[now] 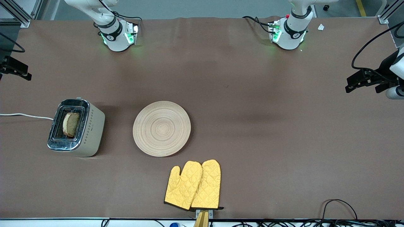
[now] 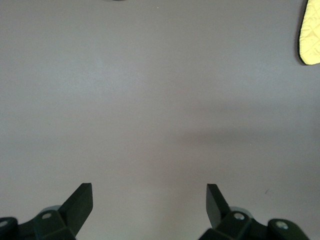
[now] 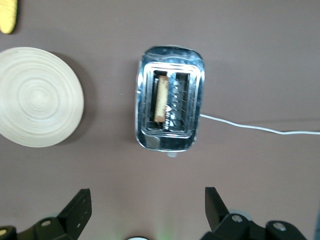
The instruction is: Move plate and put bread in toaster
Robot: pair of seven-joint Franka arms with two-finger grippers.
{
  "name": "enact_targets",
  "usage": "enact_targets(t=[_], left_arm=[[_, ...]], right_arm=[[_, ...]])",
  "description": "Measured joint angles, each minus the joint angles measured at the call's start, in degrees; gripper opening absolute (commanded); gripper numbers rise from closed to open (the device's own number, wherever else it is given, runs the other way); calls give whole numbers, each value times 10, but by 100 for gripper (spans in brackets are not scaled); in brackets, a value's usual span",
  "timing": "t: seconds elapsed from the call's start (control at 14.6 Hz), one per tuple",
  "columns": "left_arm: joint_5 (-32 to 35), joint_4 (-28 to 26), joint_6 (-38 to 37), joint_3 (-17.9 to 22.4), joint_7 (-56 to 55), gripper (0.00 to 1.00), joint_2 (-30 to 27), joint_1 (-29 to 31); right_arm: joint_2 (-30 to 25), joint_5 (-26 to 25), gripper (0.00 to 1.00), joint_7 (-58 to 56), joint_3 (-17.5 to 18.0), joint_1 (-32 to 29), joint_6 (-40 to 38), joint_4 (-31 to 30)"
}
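The toaster stands toward the right arm's end of the table, its chrome top facing up. The bread stands upright in the slot nearer the plate, seen edge-on in the right wrist view. The pale wooden plate lies bare beside the toaster, toward the left arm's end. My right gripper hangs open and empty, high above the table near its arm's base. My left gripper is open and empty over bare brown cloth. Both grippers show in the front view.
Two yellow oven mitts lie nearer to the front camera than the plate; one tip shows in the left wrist view. The toaster's white cord runs off the table's edge. My dark grippers hang over both ends of the table.
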Motion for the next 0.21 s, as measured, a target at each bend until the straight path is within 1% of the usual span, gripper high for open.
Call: enact_targets(t=[0.21], left_arm=[[0, 0, 0, 0, 0, 100, 0, 0]], right_arm=[[-37, 18, 100, 26, 0, 0, 19, -54]])
